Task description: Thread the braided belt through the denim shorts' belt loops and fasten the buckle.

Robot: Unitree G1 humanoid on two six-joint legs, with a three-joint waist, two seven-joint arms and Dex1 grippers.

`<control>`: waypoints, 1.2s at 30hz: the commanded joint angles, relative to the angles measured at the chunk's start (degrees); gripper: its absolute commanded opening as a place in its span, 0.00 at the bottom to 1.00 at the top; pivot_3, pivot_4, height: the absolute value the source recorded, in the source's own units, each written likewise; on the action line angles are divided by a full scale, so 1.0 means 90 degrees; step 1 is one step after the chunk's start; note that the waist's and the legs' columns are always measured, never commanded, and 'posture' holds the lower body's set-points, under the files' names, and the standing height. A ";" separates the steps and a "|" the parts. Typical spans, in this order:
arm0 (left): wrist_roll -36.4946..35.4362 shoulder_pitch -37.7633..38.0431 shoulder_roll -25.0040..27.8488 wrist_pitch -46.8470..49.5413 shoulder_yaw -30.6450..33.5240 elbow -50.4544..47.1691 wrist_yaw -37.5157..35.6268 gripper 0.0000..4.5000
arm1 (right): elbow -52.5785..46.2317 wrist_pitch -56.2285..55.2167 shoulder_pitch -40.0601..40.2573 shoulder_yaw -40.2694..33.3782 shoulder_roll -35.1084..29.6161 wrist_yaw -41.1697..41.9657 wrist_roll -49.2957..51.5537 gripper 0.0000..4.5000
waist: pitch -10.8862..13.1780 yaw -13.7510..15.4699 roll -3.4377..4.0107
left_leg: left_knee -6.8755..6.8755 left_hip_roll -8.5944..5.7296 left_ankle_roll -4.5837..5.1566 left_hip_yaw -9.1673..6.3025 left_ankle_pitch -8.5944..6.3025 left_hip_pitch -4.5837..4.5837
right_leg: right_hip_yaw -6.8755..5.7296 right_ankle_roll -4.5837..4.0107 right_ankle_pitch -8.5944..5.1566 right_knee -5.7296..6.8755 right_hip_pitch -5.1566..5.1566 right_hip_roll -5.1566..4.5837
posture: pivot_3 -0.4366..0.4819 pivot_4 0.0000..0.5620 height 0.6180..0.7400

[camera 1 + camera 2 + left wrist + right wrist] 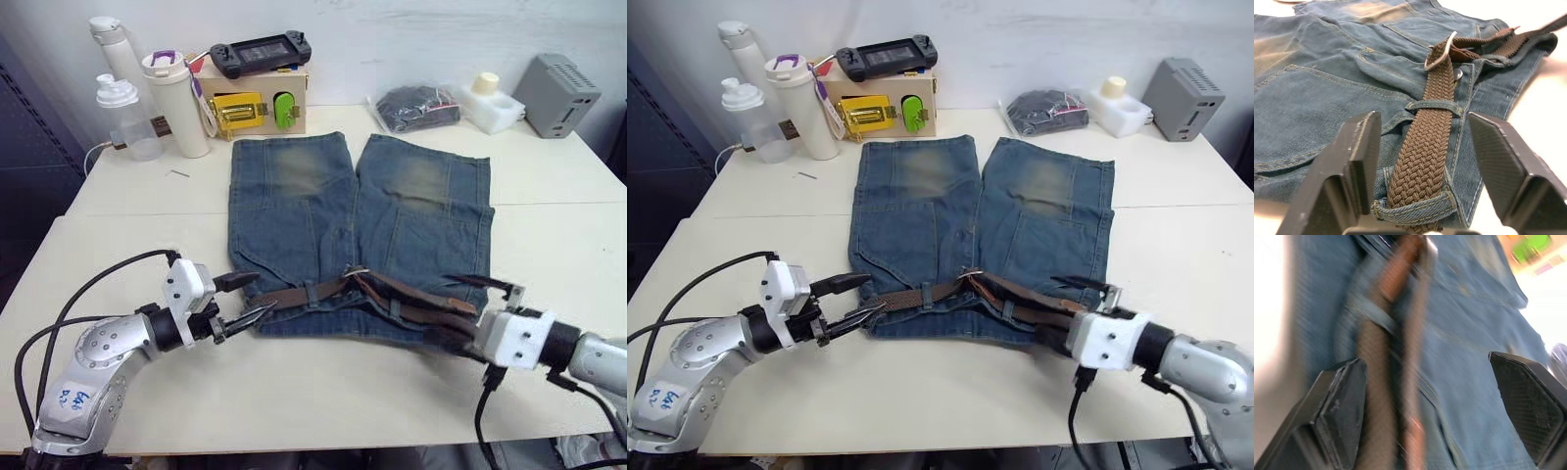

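The denim shorts (323, 215) lie flat on the table with the waistband toward me. The braided belt (294, 295) runs along the waistband under the belt loops (1434, 105), and the silver buckle (357, 273) sits near the middle. On the right half the strap doubles into two loose lengths (421, 304). My left gripper (247, 296) is open at the waistband's left end, its fingers either side of the belt end (1420, 171). At the right end my right gripper (477, 311) is open too, over the straps (1400, 333).
Along the back edge stand bottles (122, 103), a white tumbler (181, 103), a box with a yellow latch (257, 106) carrying a black handheld console (261, 51), a black bundle in plastic (416, 106), a white item (493, 103) and a grey device (556, 93).
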 commanded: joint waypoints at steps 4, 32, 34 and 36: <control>-0.0028 0.0007 -0.0131 -0.0016 0.0045 -0.0339 0.0224 0.69 | 0.0002 -0.0063 -0.0102 0.0593 0.0518 -0.0764 -0.1408 0.96 | 0.0003 -0.0006 -0.0003 | 0.0000 0.0000 0.0000 0.0003 0.0000 0.0003 | -0.0001 0.0000 0.0000 0.0000 0.0001 0.0000 | 0.48 0.27 0.23; -0.0043 -0.0169 -0.0105 0.0148 -0.0015 -0.0236 0.0173 0.69 | 0.0108 -0.0146 -0.0316 0.1015 0.1098 -0.1174 -0.1740 0.96 | 0.0006 -0.0010 -0.0007 | -0.0003 0.0001 -0.0006 0.0007 -0.0003 0.0007 | -0.0002 0.0000 0.0000 0.0010 -0.0005 0.0002 | 0.48 0.27 0.23; -0.0052 -0.0181 -0.0114 0.0168 -0.0024 -0.0256 0.0190 0.69 | 0.0295 -0.0191 -0.0416 0.1078 0.1112 -0.1327 -0.2040 0.96 | 0.0006 -0.0009 -0.0007 | -0.0003 0.0001 -0.0006 0.0007 -0.0003 0.0008 | -0.0002 0.0000 0.0000 0.0011 -0.0005 0.0002 | 0.48 0.27 0.23; -0.0056 -0.0176 -0.0121 0.0178 -0.0034 -0.0276 0.0201 0.69 | 0.0382 -0.0185 -0.0505 0.1155 0.1177 -0.1419 -0.2167 0.96 | 0.0006 -0.0017 -0.0007 | -0.0003 0.0000 -0.0006 0.0008 -0.0003 0.0009 | -0.0003 0.0000 0.0000 0.0013 -0.0005 0.0002 | 0.48 0.27 0.23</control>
